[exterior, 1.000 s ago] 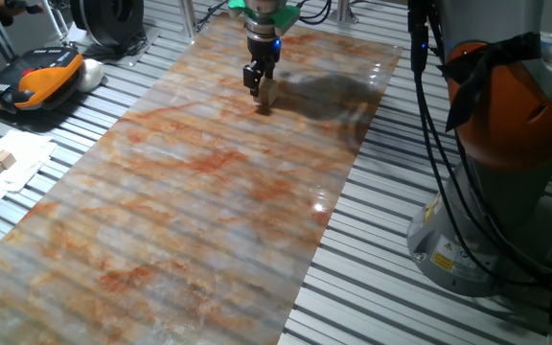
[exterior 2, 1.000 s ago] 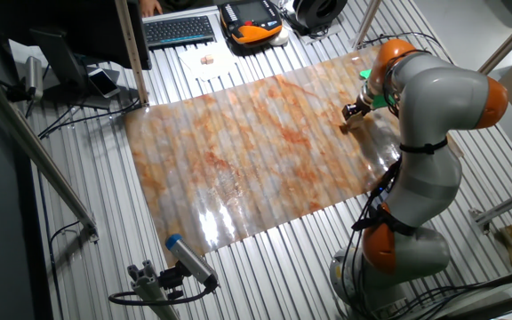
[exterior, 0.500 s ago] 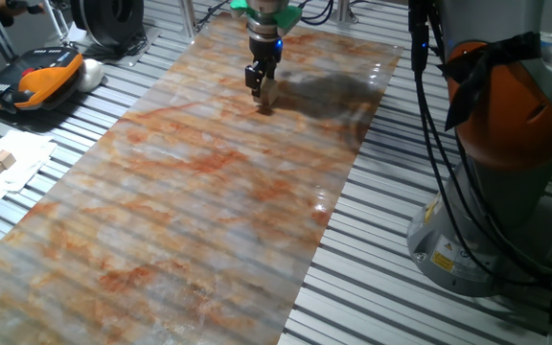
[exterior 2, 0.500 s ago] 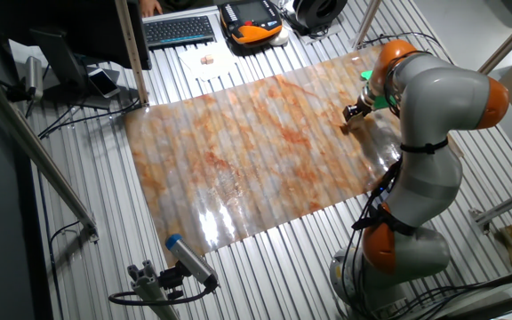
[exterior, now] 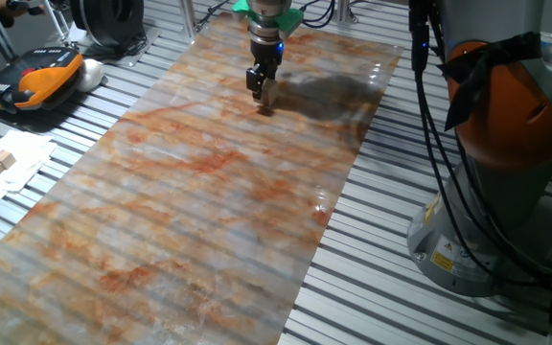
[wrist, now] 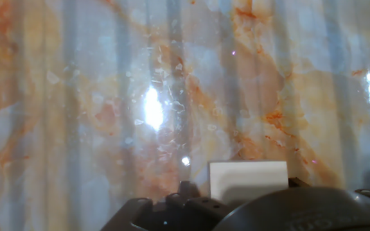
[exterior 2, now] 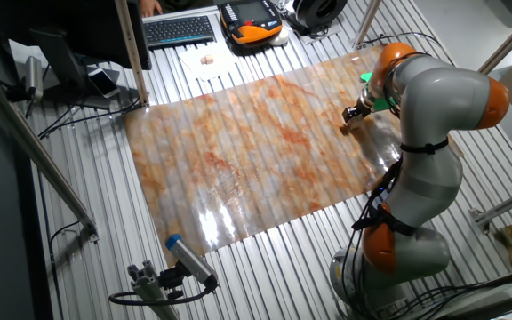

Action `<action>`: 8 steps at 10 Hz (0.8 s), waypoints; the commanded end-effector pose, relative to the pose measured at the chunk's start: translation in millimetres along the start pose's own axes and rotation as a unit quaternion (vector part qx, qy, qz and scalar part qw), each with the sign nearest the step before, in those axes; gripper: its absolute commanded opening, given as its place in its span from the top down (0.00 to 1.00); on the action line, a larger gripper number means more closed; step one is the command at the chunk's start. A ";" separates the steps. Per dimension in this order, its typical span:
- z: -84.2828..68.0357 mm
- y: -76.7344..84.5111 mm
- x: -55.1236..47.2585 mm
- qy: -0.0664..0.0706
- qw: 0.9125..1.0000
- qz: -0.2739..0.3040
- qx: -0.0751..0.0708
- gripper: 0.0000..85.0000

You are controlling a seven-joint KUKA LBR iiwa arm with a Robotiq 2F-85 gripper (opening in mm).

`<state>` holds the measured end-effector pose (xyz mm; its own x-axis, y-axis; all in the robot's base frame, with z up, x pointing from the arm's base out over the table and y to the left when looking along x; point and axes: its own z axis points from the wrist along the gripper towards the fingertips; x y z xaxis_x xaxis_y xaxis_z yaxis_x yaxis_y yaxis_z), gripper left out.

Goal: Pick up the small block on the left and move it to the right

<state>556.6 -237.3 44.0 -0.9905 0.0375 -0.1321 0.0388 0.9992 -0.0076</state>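
The small block (exterior: 268,94) is a pale tan cube at the far end of the marbled sheet (exterior: 190,201), right at the tips of my gripper (exterior: 260,91). The dark fingers stand upright and close against the block, which sits low on or just above the sheet. From the other fixed view the gripper (exterior 2: 352,116) is at the sheet's right edge, with the block (exterior 2: 357,125) just under it. In the hand view the block (wrist: 248,179) shows as a pale square against the dark gripper body (wrist: 236,215) at the bottom edge; the fingertips themselves are hidden.
An orange and black pendant (exterior: 32,79) lies at the left. Two smaller tan cubes sit on white paper (exterior: 3,161). The arm's grey and orange base (exterior: 496,144) and its cables stand at the right. A keyboard (exterior 2: 178,29) lies behind the sheet.
The gripper has not visibly moved in the fixed view, and the block stays at its fingertips.
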 end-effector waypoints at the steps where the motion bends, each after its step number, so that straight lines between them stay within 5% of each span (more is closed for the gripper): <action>1: -0.1 -0.2 -0.2 0.001 1.000 0.001 0.000 0.20; 4: 0.5 -1.0 -0.5 0.002 1.000 -0.002 -0.003 0.20; 5: 1.0 -1.1 -0.7 0.002 1.000 -0.003 -0.003 0.40; 8: 2.0 -1.6 -1.2 0.002 1.000 -0.005 -0.002 0.40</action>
<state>558.0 -239.0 42.4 -0.9915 0.0268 -0.1276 0.0278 0.9996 -0.0061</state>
